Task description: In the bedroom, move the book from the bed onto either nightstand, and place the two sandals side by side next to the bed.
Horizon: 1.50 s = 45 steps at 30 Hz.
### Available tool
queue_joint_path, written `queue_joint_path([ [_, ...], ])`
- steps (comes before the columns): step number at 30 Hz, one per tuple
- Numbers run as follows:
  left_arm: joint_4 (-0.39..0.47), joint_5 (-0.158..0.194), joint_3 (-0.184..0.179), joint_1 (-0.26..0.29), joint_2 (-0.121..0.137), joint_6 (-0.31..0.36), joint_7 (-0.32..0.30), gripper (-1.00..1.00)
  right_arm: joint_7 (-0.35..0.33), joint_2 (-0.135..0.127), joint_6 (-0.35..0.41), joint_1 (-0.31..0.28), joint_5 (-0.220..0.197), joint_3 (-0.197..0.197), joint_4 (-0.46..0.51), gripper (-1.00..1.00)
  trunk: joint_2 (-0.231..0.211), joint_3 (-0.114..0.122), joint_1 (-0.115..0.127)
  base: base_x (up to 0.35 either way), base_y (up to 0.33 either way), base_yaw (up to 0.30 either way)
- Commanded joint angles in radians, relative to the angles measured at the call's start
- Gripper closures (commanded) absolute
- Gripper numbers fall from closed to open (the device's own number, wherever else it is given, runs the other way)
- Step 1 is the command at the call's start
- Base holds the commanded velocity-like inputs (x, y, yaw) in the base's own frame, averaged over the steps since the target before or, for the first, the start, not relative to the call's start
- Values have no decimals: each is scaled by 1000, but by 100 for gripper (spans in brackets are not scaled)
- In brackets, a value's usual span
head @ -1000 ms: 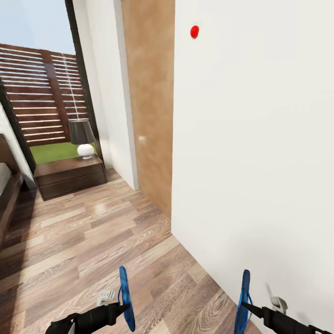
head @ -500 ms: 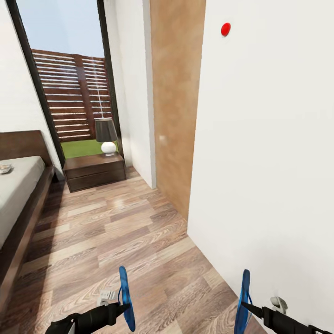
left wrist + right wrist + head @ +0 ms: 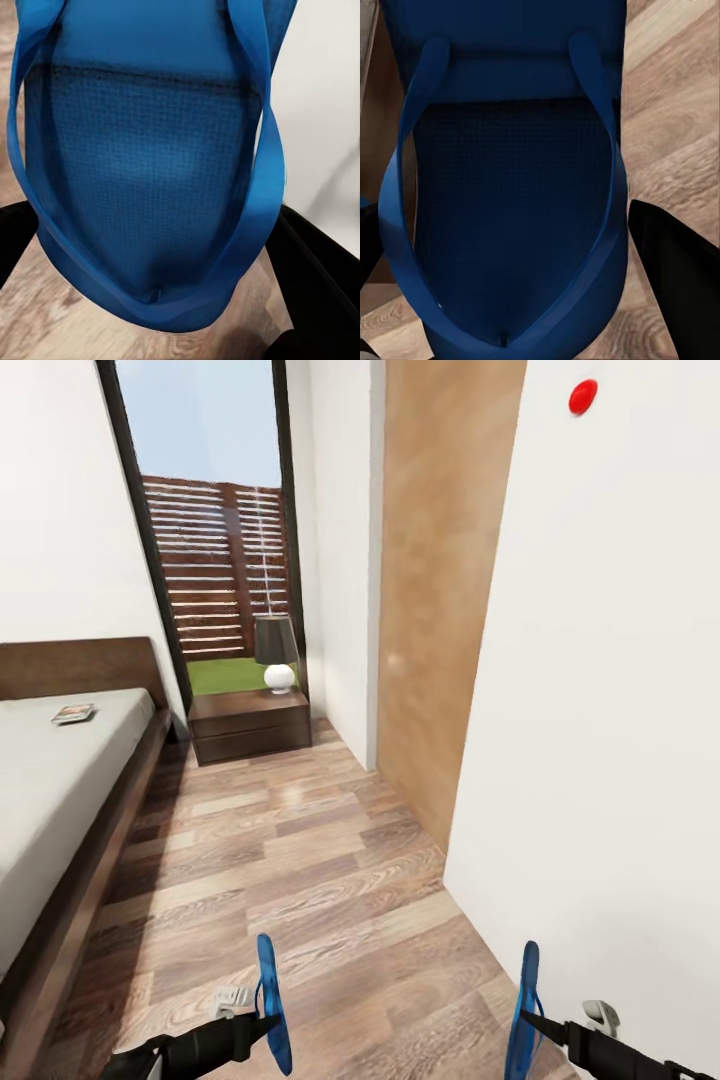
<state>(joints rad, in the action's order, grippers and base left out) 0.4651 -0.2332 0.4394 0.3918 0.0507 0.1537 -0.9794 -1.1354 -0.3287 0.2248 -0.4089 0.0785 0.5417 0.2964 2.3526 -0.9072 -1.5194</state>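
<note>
Both claws, left claw point(image 3: 268, 1017) and right claw point(image 3: 528, 1020), grip blue sandals point(image 3: 268, 1000) (upright); book point(image 3: 74, 712) lies on bed point(image 3: 60, 780).

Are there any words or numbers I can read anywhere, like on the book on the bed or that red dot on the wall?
No text can be read.
The book on the bed: any lettering is too small and blurred.
The red dot on the wall: plain, with no visible sign.
The two blue sandals: no visible label or brand.
</note>
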Motion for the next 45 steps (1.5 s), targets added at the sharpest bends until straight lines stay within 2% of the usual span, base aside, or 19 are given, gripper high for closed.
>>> queue_joint_path([
  [1, 1, -6, 9, 1, -1, 10, -7, 100, -4, 0, 8, -1, 7, 9, 1, 100, 0, -1, 0, 117, 0, 279],
  [12, 1, -6, 9, 1, -1, 10, -7, 100, -4, 0, 8, -1, 7, 9, 1, 100, 0, -1, 0, 65, 0, 279],
  [30, 0, -6, 9, 1, -4, 9, -7, 100, -4, 0, 8, -1, 7, 9, 1, 100, 0, -1, 0, 302, 0, 273],
  [37, 0, -6, 9, 1, -6, 9, -7, 100, -5, 0, 8, -1, 7, 9, 0, 100, 0, -1, 0, 277, 0, 53],
  [45, 0, -6, 9, 1, -6, 9, -7, 100, -6, 0, 9, -1, 6, 9, -1, 100, 0, -1, 0, 47, 0, 3],
])
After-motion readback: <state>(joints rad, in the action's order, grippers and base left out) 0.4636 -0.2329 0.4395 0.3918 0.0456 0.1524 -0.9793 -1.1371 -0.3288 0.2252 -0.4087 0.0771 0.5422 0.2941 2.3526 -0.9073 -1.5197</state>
